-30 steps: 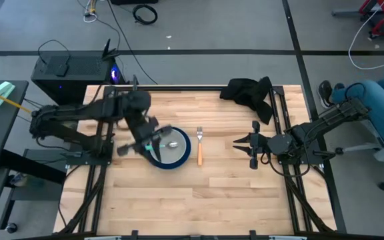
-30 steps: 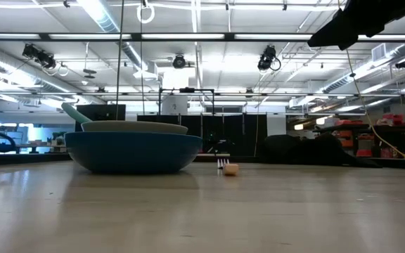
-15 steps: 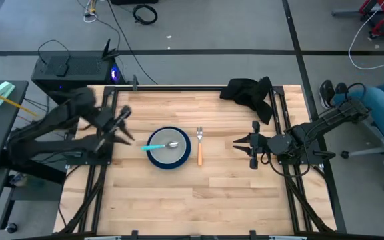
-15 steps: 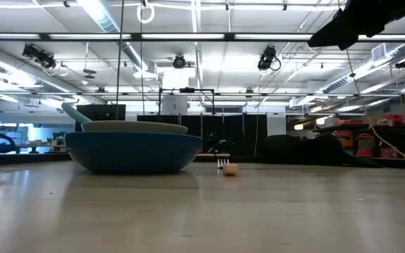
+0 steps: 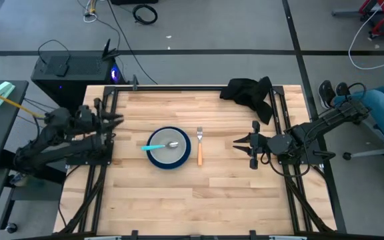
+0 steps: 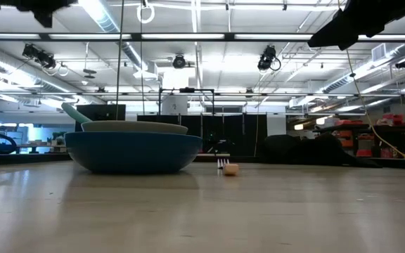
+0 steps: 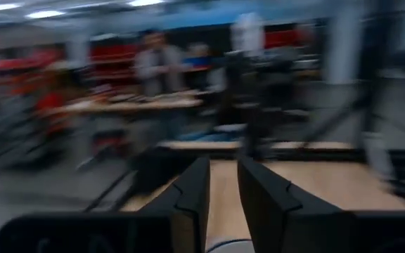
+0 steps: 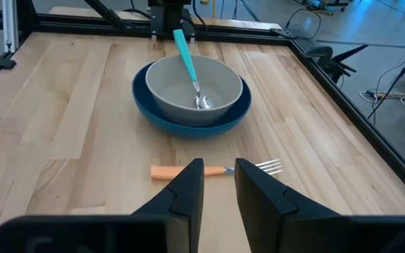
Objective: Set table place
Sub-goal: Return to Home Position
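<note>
Spoon [image 5: 160, 145] in bowl [image 5: 172, 148] on plate [image 5: 153, 158], fork [image 5: 199, 147] just right, cloth [image 5: 251, 93] behind.

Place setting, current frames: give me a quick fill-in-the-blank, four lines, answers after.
1. The grey bowl sits inside the blue ____.
2. The teal-handled spoon rests in the ____.
3. The orange-handled fork lies on the table between the plate and the ____ pincer.
4. The black cloth lies at the table's far ____ corner.

Answers: plate; bowl; right; right
</note>
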Robot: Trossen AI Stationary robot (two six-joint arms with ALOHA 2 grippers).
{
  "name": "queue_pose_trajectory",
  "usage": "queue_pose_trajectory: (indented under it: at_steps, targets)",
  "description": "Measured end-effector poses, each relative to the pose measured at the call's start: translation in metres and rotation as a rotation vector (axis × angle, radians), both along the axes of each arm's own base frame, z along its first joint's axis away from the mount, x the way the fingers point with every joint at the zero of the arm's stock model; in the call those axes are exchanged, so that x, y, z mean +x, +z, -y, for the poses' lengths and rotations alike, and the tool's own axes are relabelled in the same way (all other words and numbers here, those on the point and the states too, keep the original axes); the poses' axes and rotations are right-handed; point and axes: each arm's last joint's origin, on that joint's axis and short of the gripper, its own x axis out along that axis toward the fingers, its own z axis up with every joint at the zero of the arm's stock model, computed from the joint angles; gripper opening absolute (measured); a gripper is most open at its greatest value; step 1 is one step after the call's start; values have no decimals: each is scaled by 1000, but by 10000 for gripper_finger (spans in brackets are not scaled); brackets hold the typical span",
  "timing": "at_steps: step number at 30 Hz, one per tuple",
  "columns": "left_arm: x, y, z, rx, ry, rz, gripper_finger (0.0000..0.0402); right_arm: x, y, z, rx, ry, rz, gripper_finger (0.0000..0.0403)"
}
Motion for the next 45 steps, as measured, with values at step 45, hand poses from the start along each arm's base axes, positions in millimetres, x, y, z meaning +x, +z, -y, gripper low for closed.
queue_pose_trajectory:
  at_steps: [45]
  targets:
    - [54, -109, -10, -59, -4, -76, 83, 0, 0, 0, 0, 0, 0, 89]
